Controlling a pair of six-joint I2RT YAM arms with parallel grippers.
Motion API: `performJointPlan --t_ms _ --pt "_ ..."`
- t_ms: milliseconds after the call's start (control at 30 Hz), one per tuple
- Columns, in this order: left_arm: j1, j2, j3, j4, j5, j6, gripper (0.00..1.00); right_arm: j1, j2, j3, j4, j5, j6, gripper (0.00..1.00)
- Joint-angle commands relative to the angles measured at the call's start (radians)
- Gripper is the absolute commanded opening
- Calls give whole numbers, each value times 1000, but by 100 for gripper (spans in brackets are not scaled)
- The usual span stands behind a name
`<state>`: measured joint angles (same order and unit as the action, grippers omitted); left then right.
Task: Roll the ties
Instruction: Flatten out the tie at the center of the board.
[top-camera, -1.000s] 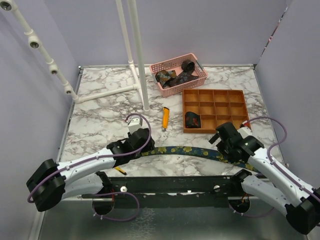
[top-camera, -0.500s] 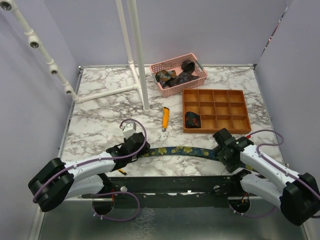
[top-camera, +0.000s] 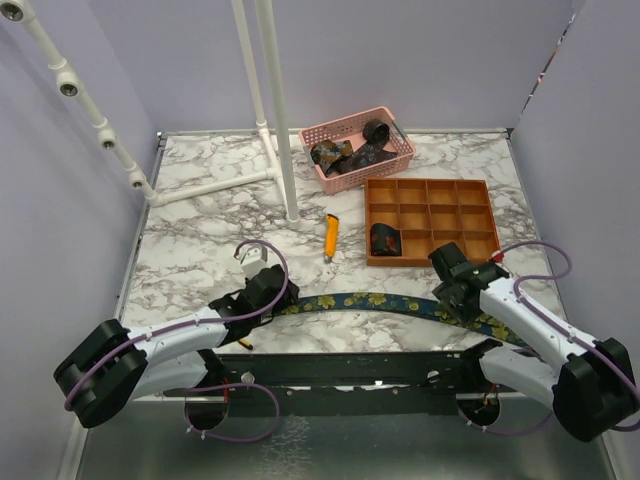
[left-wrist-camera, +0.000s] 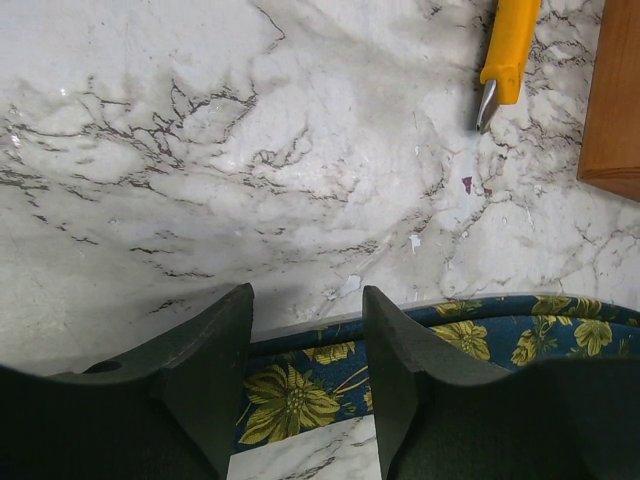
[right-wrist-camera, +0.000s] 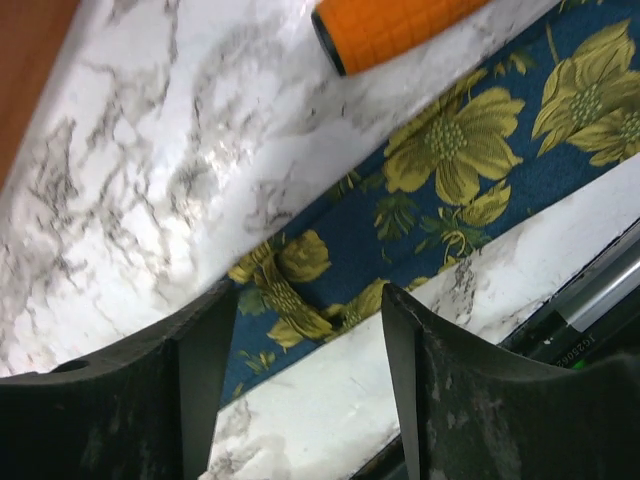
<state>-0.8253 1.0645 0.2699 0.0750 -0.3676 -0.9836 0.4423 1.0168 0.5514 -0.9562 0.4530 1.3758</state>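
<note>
A navy tie (top-camera: 380, 301) with yellow-green flowers lies flat along the near part of the marble table. My left gripper (top-camera: 272, 300) is over its narrow left end. In the left wrist view the left gripper (left-wrist-camera: 307, 296) is open, its fingers (left-wrist-camera: 215, 370) straddling the tie (left-wrist-camera: 300, 390). My right gripper (top-camera: 456, 300) is low over the tie's wider right part. In the right wrist view the right gripper (right-wrist-camera: 310, 292) is open, with a small fold of the tie (right-wrist-camera: 300, 290) between its jaws. A rolled tie (top-camera: 385, 238) sits in the wooden tray. More ties (top-camera: 350, 152) lie in the pink basket.
The wooden compartment tray (top-camera: 440, 186) stands right of centre and the pink basket (top-camera: 352, 112) behind it. An orange-yellow utility knife (top-camera: 330, 235) lies mid-table. A white pipe stand (top-camera: 285, 130) rises at the back. An orange grid-textured cylinder (right-wrist-camera: 400, 25) lies beside the tie.
The right gripper's jaws have narrowed over the tie and it has shifted slightly. The left gripper has slid a little left along the tie's end.
</note>
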Motion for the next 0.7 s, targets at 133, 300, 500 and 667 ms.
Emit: performJointPlan --t_ms 133,300,500,667 --pt "30 29 -37 -82 20 18 50 -54 80 64 16 60 -146 67" --pt "32 -109 32 -190 46 45 55 -15 -14 150 39 4 -281 74" --pt "32 -241 163 -426 -10 90 64 141 69 200 113 -57 -390 71" --pt "12 -213 179 -549 -87 26 58 323 287 291 129 -7 -393 66"
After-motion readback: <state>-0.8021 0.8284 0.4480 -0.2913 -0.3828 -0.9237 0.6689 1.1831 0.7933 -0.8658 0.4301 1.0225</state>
